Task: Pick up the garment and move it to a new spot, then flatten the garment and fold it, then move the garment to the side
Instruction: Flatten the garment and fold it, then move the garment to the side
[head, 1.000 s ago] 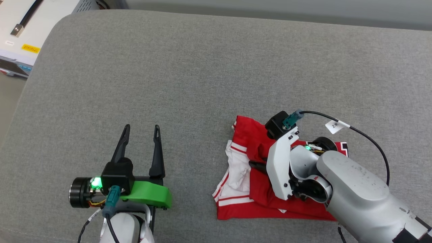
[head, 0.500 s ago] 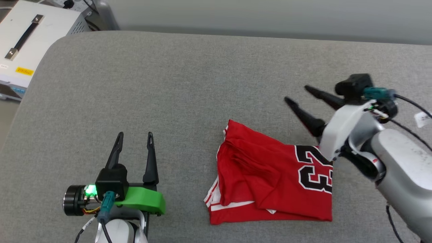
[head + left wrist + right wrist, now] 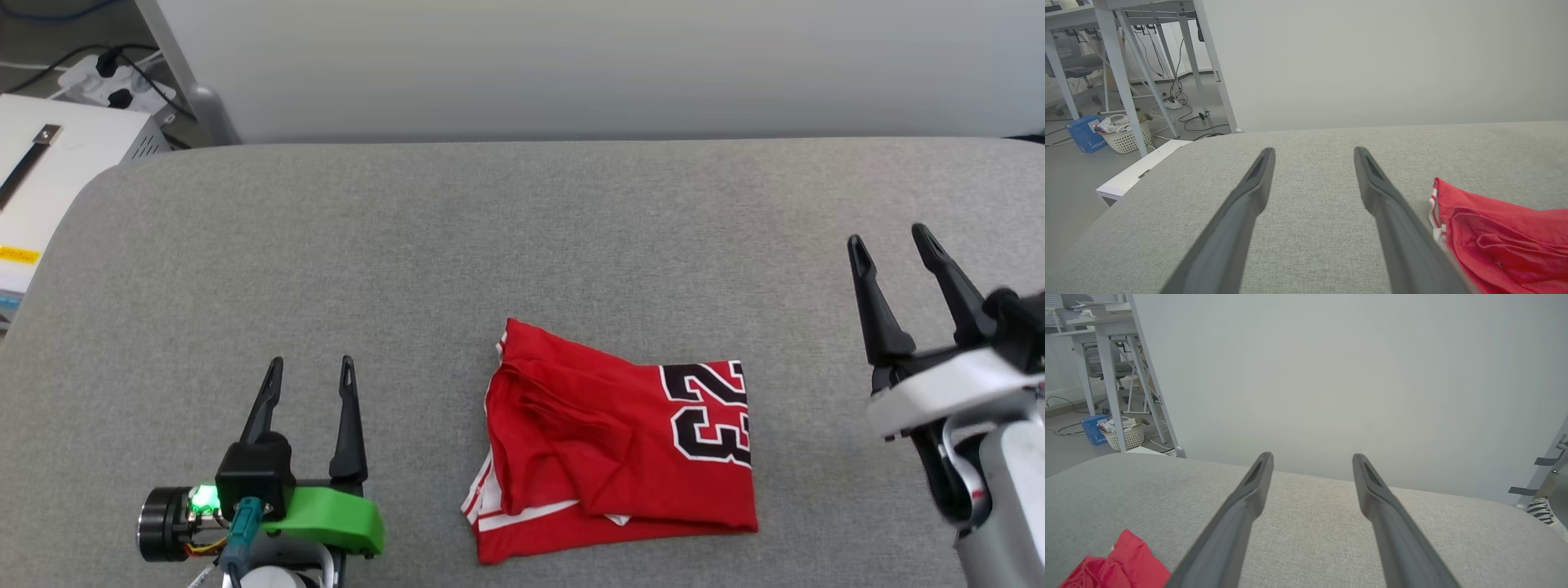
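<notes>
L end effector (image 3: 311,361): jaws wide apart, holding nothing, parked low-left over the grey padded table (image 3: 490,245), well clear of the garment (image 3: 604,457).

Garment: folded packet lying flat, a bit R of table centre. "23" faces up on its R half, white-striped trim pokes out at the near-L corner.

R end effector (image 3: 888,235): also wide open and empty, far R, apart from the cloth.

My read: fold's done, side-move is what's left (or just finished, can't be sure). If moving:
- pinch thru all layers at a folded edge, not the loose trim corner, else the top layer peels & the packet opens
- both arms on opposite edges pref
- keep it low, slide rather than lift, release flat

Views:
- Head cam: whole packet, the number, spacing to both arms.
- L wrist cam: garment (image 3: 1502,232) side-on just R of its R finger, so the layer bulge & wrinkles show better than from above. Also a basket (image 3: 1124,136) & desk legs (image 3: 1122,73) on the floor past the table.
- R wrist cam: a red corner of it (image 3: 1122,563) low-left, wall (image 3: 1331,375) ahead.
</notes>
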Robot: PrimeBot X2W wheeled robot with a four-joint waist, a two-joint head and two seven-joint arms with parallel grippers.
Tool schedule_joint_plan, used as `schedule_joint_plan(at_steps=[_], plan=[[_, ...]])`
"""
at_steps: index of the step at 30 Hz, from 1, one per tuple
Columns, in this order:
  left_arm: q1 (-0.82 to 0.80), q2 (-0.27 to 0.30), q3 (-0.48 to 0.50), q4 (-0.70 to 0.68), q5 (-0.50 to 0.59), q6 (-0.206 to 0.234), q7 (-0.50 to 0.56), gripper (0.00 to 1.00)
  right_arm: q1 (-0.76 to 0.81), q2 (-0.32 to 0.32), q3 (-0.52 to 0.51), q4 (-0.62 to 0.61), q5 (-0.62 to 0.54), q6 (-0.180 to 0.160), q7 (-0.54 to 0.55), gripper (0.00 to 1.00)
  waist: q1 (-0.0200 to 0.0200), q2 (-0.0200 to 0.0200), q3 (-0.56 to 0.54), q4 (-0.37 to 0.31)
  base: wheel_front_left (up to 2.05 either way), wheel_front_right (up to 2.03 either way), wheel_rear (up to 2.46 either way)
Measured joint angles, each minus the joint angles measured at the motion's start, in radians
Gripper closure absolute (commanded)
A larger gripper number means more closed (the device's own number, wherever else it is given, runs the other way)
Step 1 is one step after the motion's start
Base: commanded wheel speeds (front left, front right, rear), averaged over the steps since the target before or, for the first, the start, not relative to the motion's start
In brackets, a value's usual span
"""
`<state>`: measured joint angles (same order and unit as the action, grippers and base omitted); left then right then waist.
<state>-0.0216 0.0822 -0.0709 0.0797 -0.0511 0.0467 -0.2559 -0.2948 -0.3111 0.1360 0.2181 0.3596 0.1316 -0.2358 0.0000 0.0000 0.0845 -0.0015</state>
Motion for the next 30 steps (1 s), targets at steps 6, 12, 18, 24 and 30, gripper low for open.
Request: schedule_joint_plan(at_steps=[6, 12, 18, 24, 30], plan=[[0.026, 0.002, 0.003, -0.011, 0.000, -0.008, 0.000, 0.00, 0.142, 0.089, -0.095, -0.123, -0.074, 0.000, -0.010, 0.00, 0.0000, 0.0000, -0.028, -0.015, 0.00, 0.00, 0.00], [0.049, 0.002, 0.006, -0.018, 0.000, -0.008, 0.000, 0.00, 0.294, 0.171, -0.140, -0.213, -0.110, 0.000, -0.002, 0.00, 0.0000, 0.0000, -0.049, -0.005, 0.00, 0.00, 0.00], [0.055, 0.003, 0.007, -0.015, 0.000, -0.008, 0.000, 0.00, 0.360, 0.198, -0.154, -0.219, -0.137, 0.000, -0.002, 0.00, 0.0000, 0.0000, -0.050, 0.009, 0.00, 0.00, 0.00], [0.061, 0.004, 0.008, -0.007, 0.000, -0.008, 0.000, 0.00, 0.375, 0.202, -0.151, -0.206, -0.156, 0.000, -0.003, 0.00, 0.0000, 0.0000, -0.045, 0.012, 0.00, 0.00, 0.00], [0.061, 0.004, 0.008, -0.005, 0.000, -0.008, 0.000, 0.00, 0.350, 0.181, -0.156, -0.216, -0.167, 0.000, -0.007, 0.00, 0.0000, 0.0000, -0.034, 0.015, 0.00, 0.00, 0.00]])
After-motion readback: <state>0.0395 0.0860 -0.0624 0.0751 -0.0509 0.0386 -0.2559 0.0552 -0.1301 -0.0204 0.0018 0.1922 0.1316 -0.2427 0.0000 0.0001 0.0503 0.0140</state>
